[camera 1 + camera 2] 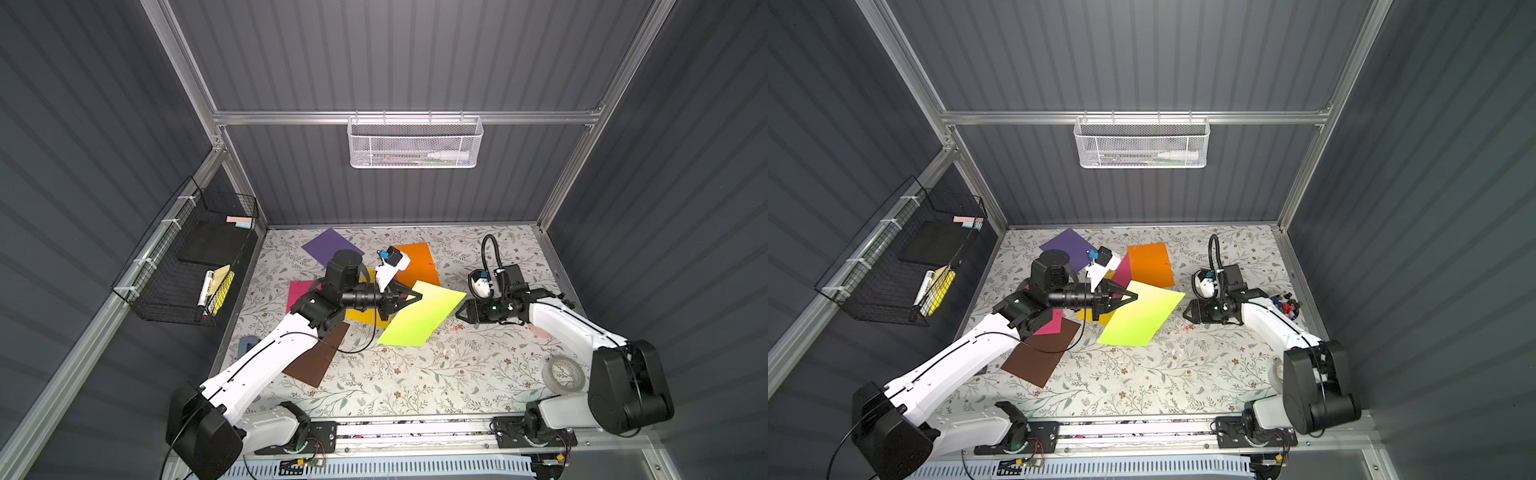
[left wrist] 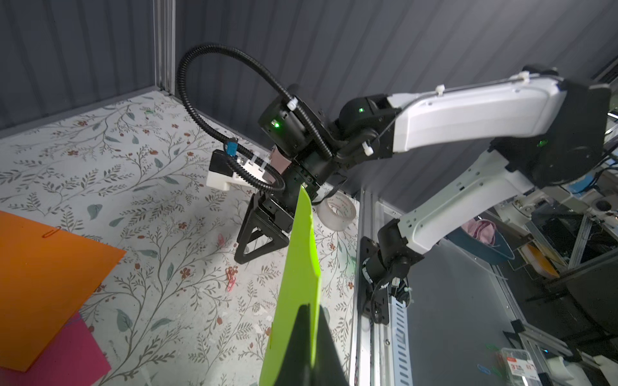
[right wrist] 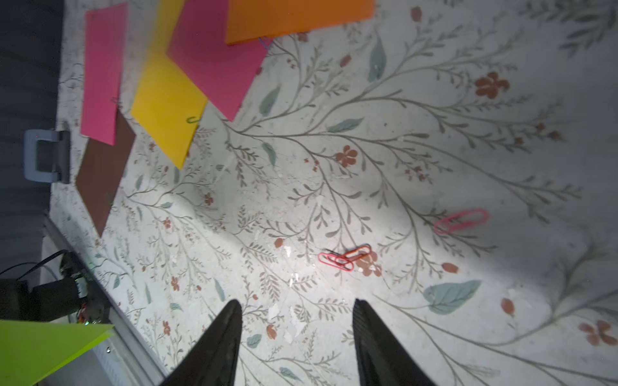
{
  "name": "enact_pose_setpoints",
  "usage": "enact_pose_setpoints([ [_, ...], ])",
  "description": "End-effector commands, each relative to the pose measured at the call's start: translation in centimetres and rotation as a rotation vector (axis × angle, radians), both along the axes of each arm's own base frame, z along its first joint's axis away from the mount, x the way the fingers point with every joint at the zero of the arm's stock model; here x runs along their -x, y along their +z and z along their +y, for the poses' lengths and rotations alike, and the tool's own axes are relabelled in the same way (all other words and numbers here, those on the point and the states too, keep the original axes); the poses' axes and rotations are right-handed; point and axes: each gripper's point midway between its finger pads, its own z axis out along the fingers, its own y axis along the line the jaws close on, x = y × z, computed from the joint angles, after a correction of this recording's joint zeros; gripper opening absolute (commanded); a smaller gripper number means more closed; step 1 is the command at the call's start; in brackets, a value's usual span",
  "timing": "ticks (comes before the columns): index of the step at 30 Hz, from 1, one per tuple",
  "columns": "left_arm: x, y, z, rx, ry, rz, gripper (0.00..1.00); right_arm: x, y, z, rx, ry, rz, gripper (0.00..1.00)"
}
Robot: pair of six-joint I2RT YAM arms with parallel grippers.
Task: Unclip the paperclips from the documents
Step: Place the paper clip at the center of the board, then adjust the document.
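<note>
In the middle of both top views, the left hand [image 1: 417, 297] is pinched on one edge of the lime sheet [image 1: 420, 321], which hangs tilted above the desk [image 1: 415, 386]. The right hand [image 1: 460, 312], right of centre, sits just beside the sheet's far corner and seems not to touch it. With only an edge pinched, the sheet could slip or crease if the arm swings.

In the left wrist view the lime sheet runs edge-on from the pressed-together fingers toward the right hand. No clip shows on it from here, so I cannot tell whether one is left. The orange sheet [image 2: 43, 277] carries a clip [image 2: 50, 232] on its edge.

In the right wrist view the right hand's fingers [image 3: 214, 347] stand spread with nothing between them, above loose clips [image 3: 344, 259] on the desk. The yellow sheet [image 3: 167, 100] has a green clip [image 3: 193, 119]. Lowering here could scatter the loose clips, or the hand might grab a freed one instead of one on paper.
</note>
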Motion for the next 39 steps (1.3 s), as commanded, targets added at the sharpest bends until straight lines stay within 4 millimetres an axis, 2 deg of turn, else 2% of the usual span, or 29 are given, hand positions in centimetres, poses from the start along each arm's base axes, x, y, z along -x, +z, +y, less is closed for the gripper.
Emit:
enact_pose_setpoints([
  [1, -0.4, 1.9, 0.4, 0.053, 0.021, -0.025, 0.0, 1.5, 5.5, 2.6, -0.213, 0.152, -0.254, 0.6],
  [4, -0.6, 2.5, 0.5, 0.066, 0.009, -0.033, 0.0, 4.1, 9.9, 3.9, -0.391, 0.253, -0.466, 0.71],
  [7, -0.4, 3.1, 0.6, 0.082, -0.018, -0.041, 0.0, 6.2, 12.5, 4.3, -0.479, 0.342, -0.627, 0.79],
  [12, 0.6, 2.9, 0.1, 0.097, -0.112, -0.038, 0.0, 5.9, 13.9, 5.6, -0.509, 0.447, -0.601, 0.82],
  [17, 0.5, 2.6, -0.2, 0.1, -0.131, -0.041, 0.0, 5.6, 17.0, 7.0, -0.59, 0.547, -0.644, 0.82],
  [18, 0.5, 2.6, -0.2, 0.102, -0.132, -0.044, 0.0, 5.7, 17.3, 7.3, -0.593, 0.563, -0.641, 0.78],
  [20, 0.4, 2.9, -0.2, 0.113, -0.133, -0.046, 0.0, 6.1, 17.8, 7.9, -0.604, 0.613, -0.616, 0.6],
  [22, 0.4, 2.9, -0.3, 0.118, -0.133, -0.045, 0.0, 6.5, 18.1, 8.1, -0.631, 0.662, -0.565, 0.3],
  [24, 0.3, 2.6, -0.3, 0.115, -0.131, -0.035, 0.0, 6.6, 18.1, 8.2, -0.643, 0.677, -0.535, 0.07],
  [25, 0.3, 2.5, -0.3, 0.113, -0.13, -0.032, 0.0, 6.7, 18.2, 8.2, -0.644, 0.685, -0.534, 0.0],
  [29, 0.1, 2.2, -0.2, 0.108, -0.116, -0.023, 0.0, 6.8, 19.0, 8.3, -0.646, 0.692, -0.538, 0.0],
  [30, 0.0, 2.2, -0.2, 0.107, -0.111, -0.017, 0.06, 6.9, 19.3, 8.3, -0.65, 0.701, -0.536, 0.0],
  [32, -0.1, 1.8, -0.2, 0.103, -0.108, -0.003, 0.33, 7.1, 19.9, 8.3, -0.655, 0.717, -0.54, 0.0],
  [34, 0.2, 1.3, -0.3, 0.103, -0.131, 0.007, 0.48, 7.2, 20.6, 8.3, -0.649, 0.73, -0.555, 0.0],
  [36, 0.5, 1.0, -0.4, 0.106, -0.159, 0.013, 0.52, 7.3, 21.1, 8.3, -0.644, 0.736, -0.566, 0.0],
  [39, 0.8, 0.0, -0.6, 0.112, -0.187, 0.047, 0.48, 7.3, 21.8, 8.3, -0.647, 0.748, -0.574, 0.0],
])
